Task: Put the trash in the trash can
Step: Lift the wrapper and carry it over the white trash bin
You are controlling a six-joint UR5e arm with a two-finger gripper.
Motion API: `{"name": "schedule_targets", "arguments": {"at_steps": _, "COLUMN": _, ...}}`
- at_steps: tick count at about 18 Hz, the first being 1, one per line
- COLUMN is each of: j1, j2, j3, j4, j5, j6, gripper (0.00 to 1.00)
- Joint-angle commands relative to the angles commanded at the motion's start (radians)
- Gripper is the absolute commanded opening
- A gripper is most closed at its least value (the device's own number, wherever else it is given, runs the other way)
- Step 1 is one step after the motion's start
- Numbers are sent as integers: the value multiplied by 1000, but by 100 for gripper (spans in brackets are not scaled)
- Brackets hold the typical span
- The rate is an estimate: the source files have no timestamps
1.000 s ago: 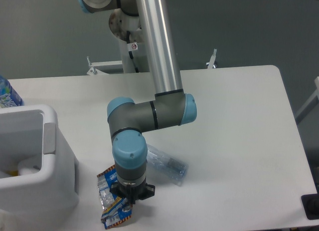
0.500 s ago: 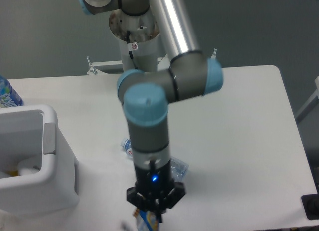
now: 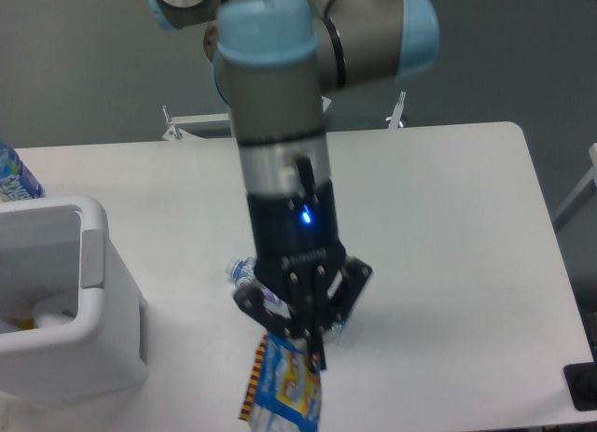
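Note:
My gripper [image 3: 306,343] hangs high over the table's front middle, shut on the top edge of the blue-and-orange foil wrapper [image 3: 285,387], which dangles below it in the air. The crushed clear bottle [image 3: 244,272] lies on the table behind the gripper, mostly hidden by it; only its cap end shows at the left. The white trash can [image 3: 84,311] stands at the left edge, well to the left of the gripper, with something yellow inside.
A blue-labelled bottle [image 3: 13,175] pokes up behind the trash can at the far left. The arm's base and a metal frame [image 3: 196,124] stand behind the table's far edge. A dark object [image 3: 583,385] sits at the lower right corner.
The gripper closed on the wrapper on the table and lifted it high, coming toward the camera. The arm's elbow swung up and right, uncovering the bottle's cap end.

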State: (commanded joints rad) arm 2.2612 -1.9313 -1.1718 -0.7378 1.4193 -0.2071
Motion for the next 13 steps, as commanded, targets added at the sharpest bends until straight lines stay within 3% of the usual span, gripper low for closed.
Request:
{"name": "schedule_targets", "arguments": {"at_steps": 4, "j1": -29, "j2": 100, "j3": -112, "j4": 0, "j5": -129, "j6": 2, "gripper": 0}}
{"name": "schedule_targets", "arguments": {"at_steps": 7, "j1": -78, "j2": 166, "j3": -155, "j4": -2, "j5": -145, "j6": 8, "gripper": 0}}
{"name": "schedule_targets", "arguments": {"at_steps": 13, "j1": -205, "j2": 200, "j3": -201, "j4": -2, "j5": -145, "j6": 28, "gripper": 0}}
